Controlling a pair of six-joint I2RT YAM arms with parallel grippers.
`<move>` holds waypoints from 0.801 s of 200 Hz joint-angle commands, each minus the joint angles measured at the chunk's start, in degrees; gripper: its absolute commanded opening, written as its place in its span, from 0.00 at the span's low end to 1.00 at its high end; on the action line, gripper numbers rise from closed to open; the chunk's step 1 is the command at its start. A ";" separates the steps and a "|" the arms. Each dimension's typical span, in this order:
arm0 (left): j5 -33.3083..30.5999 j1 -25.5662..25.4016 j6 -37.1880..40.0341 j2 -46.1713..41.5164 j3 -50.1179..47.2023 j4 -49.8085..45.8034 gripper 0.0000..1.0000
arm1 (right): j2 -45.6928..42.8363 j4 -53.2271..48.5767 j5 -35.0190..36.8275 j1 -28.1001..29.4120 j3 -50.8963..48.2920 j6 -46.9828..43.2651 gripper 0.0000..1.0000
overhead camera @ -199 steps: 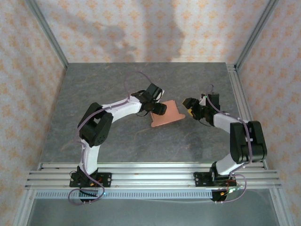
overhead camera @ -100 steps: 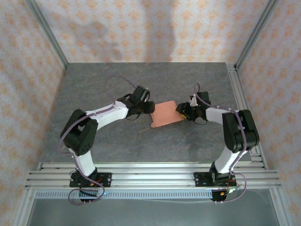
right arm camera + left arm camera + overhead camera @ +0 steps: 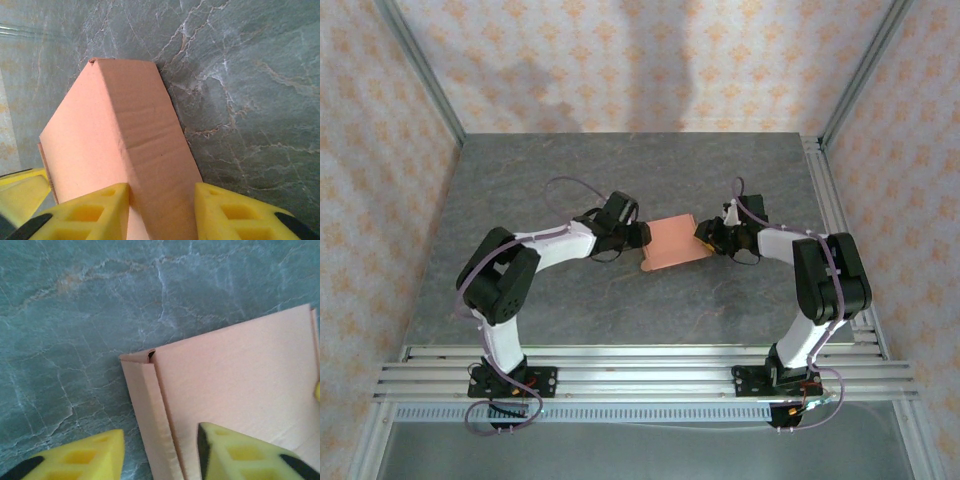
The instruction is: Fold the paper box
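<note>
Near edge: both arm bases are bolted to the aluminium rail [image 3: 640, 365].

Mid-table [image 3: 570, 300]: the paper box [image 3: 672, 243], salmon-orange, is bracketed end to end. The left gripper [image 3: 642, 237] is placed at its left edge, the right gripper [image 3: 701, 233] at its right edge.

Left wrist view: the box's folded edge strip is straddled by the yellow fingers [image 3: 75, 460]. One finger is set off the card, with bare stone seen between; the other is over the top panel. The jaws are held apart and nothing is clamped.

Right wrist view: the gap between the fingers [image 3: 235, 212] is filled side to side by the box's sloped side panel, with the jaws still part open, so the box is not yet grasped. A faint crease is seen across that panel.

Far side: patterned wall [image 3: 620, 60].
</note>
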 commanded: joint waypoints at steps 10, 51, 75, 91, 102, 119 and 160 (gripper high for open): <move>0.12 0.45 0.86 2.70 0.05 -0.06 0.38 | -2.02 -0.30 0.48 0.41 0.00 0.64 0.39; 1.56 1.87 2.71 3.47 -0.89 0.03 0.26 | -3.58 1.62 0.86 0.10 -0.79 1.60 0.51; 1.28 2.93 4.29 3.47 -1.25 -1.36 0.21 | -4.47 3.75 1.09 -0.50 -1.44 2.90 0.56; 2.11 3.71 5.12 3.47 -1.80 -1.41 0.20 | -4.86 6.14 0.96 -1.14 -2.53 4.41 0.58; 3.01 4.25 5.29 3.43 -2.40 -0.74 0.18 | -4.81 7.02 0.49 -1.51 -3.05 5.10 0.58; 4.38 5.00 5.31 3.43 -3.15 0.22 0.17 | -4.32 7.72 -0.28 -1.79 -3.49 5.83 0.59; 8.51 6.51 4.67 5.17 -5.13 4.17 0.11 | -1.10 12.58 -4.76 -1.81 -3.96 9.06 0.64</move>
